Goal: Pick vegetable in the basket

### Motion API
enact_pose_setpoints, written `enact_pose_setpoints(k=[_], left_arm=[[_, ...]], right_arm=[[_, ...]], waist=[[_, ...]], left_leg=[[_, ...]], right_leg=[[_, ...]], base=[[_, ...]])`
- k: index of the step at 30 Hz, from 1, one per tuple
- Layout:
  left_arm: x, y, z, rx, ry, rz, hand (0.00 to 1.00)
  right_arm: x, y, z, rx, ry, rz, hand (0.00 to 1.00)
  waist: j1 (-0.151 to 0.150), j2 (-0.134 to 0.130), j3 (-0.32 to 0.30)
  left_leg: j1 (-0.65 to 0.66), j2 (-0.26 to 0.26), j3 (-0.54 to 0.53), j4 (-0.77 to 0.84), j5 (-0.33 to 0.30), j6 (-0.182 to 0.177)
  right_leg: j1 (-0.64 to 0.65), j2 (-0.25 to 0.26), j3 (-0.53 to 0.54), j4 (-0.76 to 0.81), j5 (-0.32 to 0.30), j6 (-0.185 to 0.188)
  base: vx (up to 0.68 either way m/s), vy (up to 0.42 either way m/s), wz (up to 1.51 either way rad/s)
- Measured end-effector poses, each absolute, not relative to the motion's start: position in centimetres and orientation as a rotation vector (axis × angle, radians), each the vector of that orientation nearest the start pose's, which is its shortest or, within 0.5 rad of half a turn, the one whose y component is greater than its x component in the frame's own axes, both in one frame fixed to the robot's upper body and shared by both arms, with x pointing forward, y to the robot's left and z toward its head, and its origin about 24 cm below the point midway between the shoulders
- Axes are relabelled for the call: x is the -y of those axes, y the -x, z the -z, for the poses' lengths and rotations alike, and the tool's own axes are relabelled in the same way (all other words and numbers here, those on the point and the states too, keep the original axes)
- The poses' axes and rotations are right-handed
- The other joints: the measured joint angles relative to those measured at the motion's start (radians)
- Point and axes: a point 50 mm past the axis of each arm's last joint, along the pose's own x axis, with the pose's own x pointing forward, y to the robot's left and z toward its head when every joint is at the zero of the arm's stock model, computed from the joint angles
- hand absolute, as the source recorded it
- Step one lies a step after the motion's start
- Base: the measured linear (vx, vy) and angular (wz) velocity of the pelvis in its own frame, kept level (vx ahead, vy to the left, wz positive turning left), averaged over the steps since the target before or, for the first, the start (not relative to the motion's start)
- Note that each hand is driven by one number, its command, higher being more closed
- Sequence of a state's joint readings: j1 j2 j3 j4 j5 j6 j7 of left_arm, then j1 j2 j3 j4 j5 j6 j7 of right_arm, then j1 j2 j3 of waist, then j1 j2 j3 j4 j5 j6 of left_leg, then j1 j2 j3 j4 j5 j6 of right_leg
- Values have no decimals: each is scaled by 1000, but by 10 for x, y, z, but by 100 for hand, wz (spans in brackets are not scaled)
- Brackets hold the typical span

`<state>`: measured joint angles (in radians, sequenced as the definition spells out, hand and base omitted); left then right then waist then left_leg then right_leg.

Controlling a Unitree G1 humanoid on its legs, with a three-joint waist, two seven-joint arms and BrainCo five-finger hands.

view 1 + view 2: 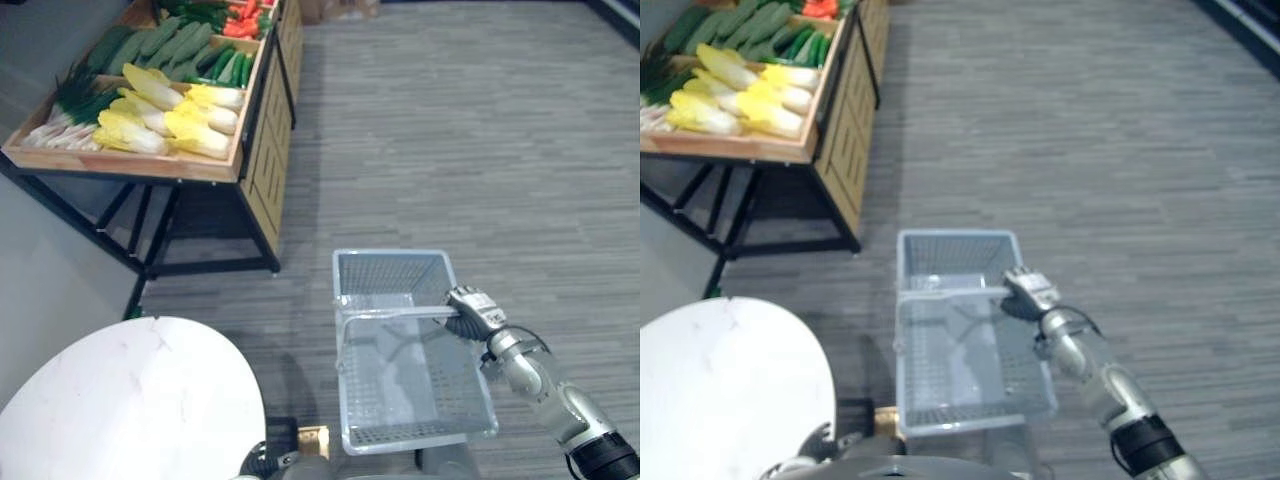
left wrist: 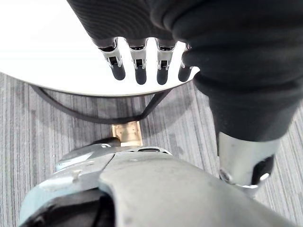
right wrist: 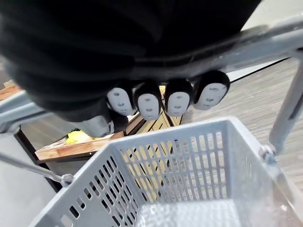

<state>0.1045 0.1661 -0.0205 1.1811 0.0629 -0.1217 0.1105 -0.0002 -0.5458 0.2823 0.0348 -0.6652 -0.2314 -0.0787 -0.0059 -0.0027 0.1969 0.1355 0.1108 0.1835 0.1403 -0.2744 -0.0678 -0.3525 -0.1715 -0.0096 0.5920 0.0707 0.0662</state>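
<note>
1. A grey striped floor carries a wooden stand on black metal legs, far off to the left.
2. In the stand's tray, yellow-white cabbages lie at the near end. Green-topped white stalks lie just beside them, cucumbers behind, and red-orange vegetables farthest back.
3. A round white tabletop shows nearest, at the left.

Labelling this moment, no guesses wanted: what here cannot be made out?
- Red vegetables at the far end of the stand: cut off by the left eye view's top edge, too small to name.
- Stand's produce, right wrist view: hidden by the right hand and the basket wall, bar a yellow scrap.
- White table: cut off by both eye views' bottom edge.
</note>
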Motion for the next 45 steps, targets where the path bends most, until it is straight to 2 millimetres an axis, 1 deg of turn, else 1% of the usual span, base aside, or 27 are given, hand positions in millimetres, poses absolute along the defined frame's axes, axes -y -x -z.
enact_pose_setpoints(k=[3, 6, 9, 10, 11, 12, 13, 15, 18, 19, 22, 23, 25, 26, 28, 30, 31, 32, 33, 35, 38, 40, 41, 42, 43, 44, 45], left_arm=[[-227, -70, 162, -1141, -298, -137, 0], [-226, -77, 161, -1126, -301, -132, 0], [-228, -86, 159, -1103, -332, -117, 0], [-223, -87, 160, -1107, -323, -108, 0], [-218, -89, 161, -1103, -310, -101, 0], [-213, -92, 161, -1091, -300, -94, 0], [-210, -94, 161, -1083, -289, -92, 0], [-210, -91, 162, -1096, -273, -108, 0], [-211, -87, 162, -1102, -262, -124, 0], [-211, -89, 161, -1080, -259, -128, 0], [-211, -96, 158, -1044, -246, -139, 0], [-211, -98, 157, -1035, -244, -140, 0], [-211, -98, 157, -1033, -242, -143, 0], [-212, -98, 157, -1034, -242, -146, 0], [-213, -97, 157, -1038, -232, -167, 0], [-209, -88, 160, -1068, -223, -171, 0], [-210, -82, 161, -1086, -218, -186, 0], [-212, -82, 161, -1082, -213, -202, 0], [-220, -85, 158, -1069, -221, -229, 0], [-220, -77, 160, -1096, -200, -257, 0], [-220, -54, 165, -1167, -175, -293, 0], [-224, -42, 165, -1203, -200, -286, 0], [-232, -33, 165, -1226, -243, -271, 0], [-233, -32, 164, -1233, -249, -265, 0], [-231, -33, 165, -1232, -254, -246, 0], [-230, -34, 165, -1228, -256, -238, 0], [-229, -39, 165, -1218, -258, -229, 0]], right_arm=[[170, -240, -43, 232, 1118, -346, 100], [177, -244, -45, 231, 1111, -305, 100], [183, -245, -48, 225, 1117, -273, 100], [188, -246, -49, 212, 1137, -259, 100], [192, -246, -48, 197, 1151, -248, 100], [196, -247, -48, 185, 1172, -232, 100], [198, -250, -49, 178, 1178, -217, 100], [205, -250, -50, 164, 1185, -190, 100], [212, -245, -47, 137, 1202, -190, 100], [215, -243, -46, 127, 1204, -195, 100], [217, -237, -40, 100, 1207, -203, 100], [217, -235, -38, 90, 1204, -208, 100], [216, -235, -37, 91, 1200, -208, 100], [216, -235, -37, 91, 1199, -208, 100], [217, -234, -37, 87, 1198, -205, 100], [219, -233, -35, 76, 1199, -209, 100], [215, -233, -31, 63, 1176, -210, 100], [213, -232, -28, 56, 1167, -217, 100], [208, -236, -28, 73, 1170, -239, 100], [201, -241, -28, 84, 1174, -266, 100], [190, -241, -25, 102, 1148, -300, 100], [175, -240, -21, 114, 1107, -325, 100], [164, -237, -16, 119, 1082, -358, 100], [162, -236, -15, 119, 1079, -370, 100], [162, -232, -12, 110, 1077, -379, 100], [162, -231, -11, 108, 1081, -382, 100], [162, -231, -11, 108, 1083, -383, 100]], waist=[[-12, -6, 1], [-15, 1, 8], [-20, -29, 18], [-23, 5, 26], [-21, 33, 17], [-17, 62, 8], [-11, 65, 8], [-16, 62, 7], [-13, 56, 8], [-6, 49, 10], [25, 45, 15], [42, 45, 15], [54, 41, 14], [56, 37, 14], [58, 31, 11], [65, 64, -8], [75, 63, -18], [78, 37, -21], [100, 14, -20], [109, 12, -21], [138, -10, -33], [123, -50, -42], [120, -80, -44], [119, -82, -46], [114, -75, -45], [108, -67, -42], [94, -62, -40]], left_leg=[[15, 16, -10, -9, -4, 17], [6, 27, -41, -50, -7, 10], [64, 29, -67, -82, -47, -46], [95, 67, -83, -86, -71, -65], [94, 99, -94, -75, -74, -58], [90, 127, -119, -49, -58, -53], [50, 158, -173, 35, 1, -64], [-8, 173, -223, 207, 88, -64], [-128, 163, -292, 533, 408, -102], [-218, 151, -300, 723, 434, -125], [-362, 125, -207, 931, 285, -42], [-403, 112, -163, 922, 233, -6], [-474, 88, -74, 796, 183, 18], [-487, 74, -46, 734, 176, 20], [-492, 9, 46, 367, 189, 17], [-467, -12, 75, 16, 295, 4], [-463, -30, 69, -1, 408, 107], [-474, -49, 69, 15, 389, 106], [-519, -60, 65, 120, 313, 129], [-513, -60, 80, 173, 274, 160], [-397, -98, 110, 124, 186, 160], [-300, -146, 109, 38, 179, 170], [-216, -173, 99, -6, 172, 164], [-186, -178, 86, -12, 163, 165], [-115, -186, 46, -28, 147, 182], [-90, -189, 24, -38, 141, 188], [-59, -191, -13, -47, 134, 198]], right_leg=[[-31, -14, -76, -14, -14, -23], [-37, 2, -106, -370, 17, 9], [-19, -13, -96, -608, 25, 37], [-23, 8, -106, -544, 126, 30], [-44, 32, -121, -491, 126, 27], [-68, 56, -132, -426, 98, -11], [-73, 81, -153, -361, 43, -42], [-34, 94, -176, -317, -32, -54], [101, 101, -197, -329, -108, -78], [175, 104, -201, -370, -131, -97], [330, 106, -202, -461, -161, -112], [389, 101, -204, -491, -170, -100], [452, 77, -211, -514, -196, -65], [464, 64, -214, -519, -205, -55], [506, 27, -237, -546, -230, -16], [556, 47, -254, -586, -252, 21], [586, 51, -252, -593, -273, 37], [584, 35, -253, -592, -275, 28], [587, 24, -226, -592, -224, 29], [610, 16, -200, -587, -185, 47], [543, -47, -136, -306, -164, 70], [392, -86, -47, 61, -76, 194], [283, -71, 28, 352, -17, 226], [253, -60, 30, 437, -19, 223], [200, -36, 0, 548, -57, 159], [179, -30, -20, 563, -84, 113], [147, -26, -57, 555, -135, 35]], base=[[74, 48, 6], [233, -49, 15], [465, -245, 39], [436, -287, 47], [358, -227, 36], [450, -293, 8], [451, -315, 1], [551, -344, 13], [584, -240, 14], [609, -163, 7], [408, -81, 5], [395, -32, 2], [387, 61, 2], [417, 145, 11], [393, 190, 21], [471, 246, 25], [483, 247, 31], [547, 254, 43], [433, 189, 37], [391, 183, 12], [407, 224, -11], [339, 148, 13], [312, 73, 21], [485, 72, 37], [401, 42, 45], [395, 28, 72], [311, -2, 93]])
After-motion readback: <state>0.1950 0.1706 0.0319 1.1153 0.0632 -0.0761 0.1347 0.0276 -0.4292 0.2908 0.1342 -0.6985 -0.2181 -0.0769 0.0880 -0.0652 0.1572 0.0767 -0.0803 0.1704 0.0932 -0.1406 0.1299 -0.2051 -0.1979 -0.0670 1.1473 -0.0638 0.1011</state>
